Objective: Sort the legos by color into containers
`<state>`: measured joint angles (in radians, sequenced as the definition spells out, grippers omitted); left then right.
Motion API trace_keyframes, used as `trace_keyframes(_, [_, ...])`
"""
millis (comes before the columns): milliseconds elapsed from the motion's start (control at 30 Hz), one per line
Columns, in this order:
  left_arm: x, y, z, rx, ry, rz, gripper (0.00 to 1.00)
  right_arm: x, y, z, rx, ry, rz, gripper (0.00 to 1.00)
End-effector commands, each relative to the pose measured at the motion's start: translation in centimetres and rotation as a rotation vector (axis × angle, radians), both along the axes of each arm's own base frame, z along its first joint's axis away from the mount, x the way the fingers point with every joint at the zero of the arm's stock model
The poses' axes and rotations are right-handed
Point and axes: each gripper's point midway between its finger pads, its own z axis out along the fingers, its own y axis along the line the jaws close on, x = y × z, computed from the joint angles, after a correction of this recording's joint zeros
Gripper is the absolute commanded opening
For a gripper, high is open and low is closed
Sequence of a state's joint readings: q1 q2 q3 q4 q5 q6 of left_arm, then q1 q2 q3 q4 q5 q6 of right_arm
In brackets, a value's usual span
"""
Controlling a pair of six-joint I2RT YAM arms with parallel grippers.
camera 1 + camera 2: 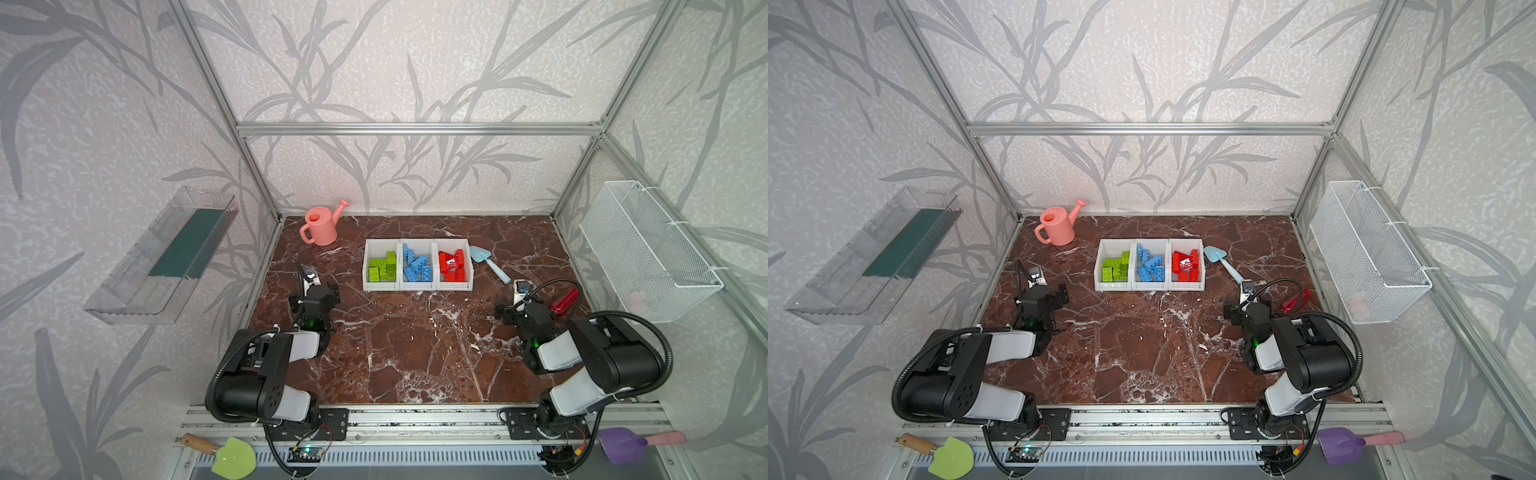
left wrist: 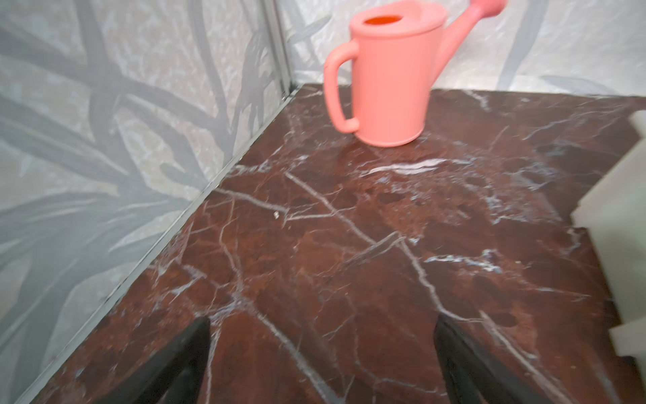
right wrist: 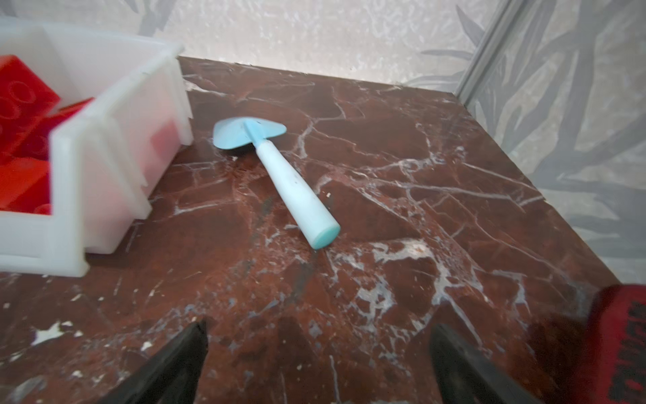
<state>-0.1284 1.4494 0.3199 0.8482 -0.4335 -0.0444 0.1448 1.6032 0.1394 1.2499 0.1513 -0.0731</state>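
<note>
pale wallpaper (image 1: pixel 415 62) printed with grey leaves lined every side, framed by aluminium bars (image 1: pixel 417 128). the tabletop (image 1: pixel 395 353) was dark red marble with white veins. a clear tray (image 1: pixel 137 282) hung at one side, a white wire basket (image 1: pixel 648 249) at the other.

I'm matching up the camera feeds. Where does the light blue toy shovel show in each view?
Top view: shovel lies just right of the red-lego container.
Top view: shovel in the same spot, right of that container.
Left wrist: not in it.
Right wrist: shovel lies flat, its blade nearest the container's side wall.
Shared landmark: the red-lego container.
</note>
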Motion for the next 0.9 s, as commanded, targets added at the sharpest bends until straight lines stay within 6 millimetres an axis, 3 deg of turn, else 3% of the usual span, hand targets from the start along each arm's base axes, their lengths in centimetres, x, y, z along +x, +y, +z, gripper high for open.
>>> trace_keyframes(0, [0.0, -0.8, 1.8, 0.044, -0.088, -0.059, 0.99, 0.9, 1.7, 3.9, -0.004, -0.160, 0.086, 0.99])
trace_keyframes(133, [1.5, -1.8, 0.1, -0.026, -0.023, -0.205, 0.99, 2.1, 1.5, 3.9, -0.002, -0.160, 0.068, 0.99])
trace_keyframes(233, [3.1, -0.1, -0.7, -0.116, 0.036, -0.162, 0.99, 3.1, 1.3, 3.2, 0.011, -0.082, 0.059, 0.99])
trace_keyframes(333, [3.1, 0.2, -0.8, -0.142, 0.037, -0.169, 0.99, 5.1, 0.7, 2.4, 0.043, 0.037, 0.037, 0.99])
trace_keyframes(867, [3.0, 0.2, -1.0, -0.141, 0.047, -0.168, 0.99, 5.1, 1.1, 2.4, 0.046, 0.028, 0.079, 0.99])
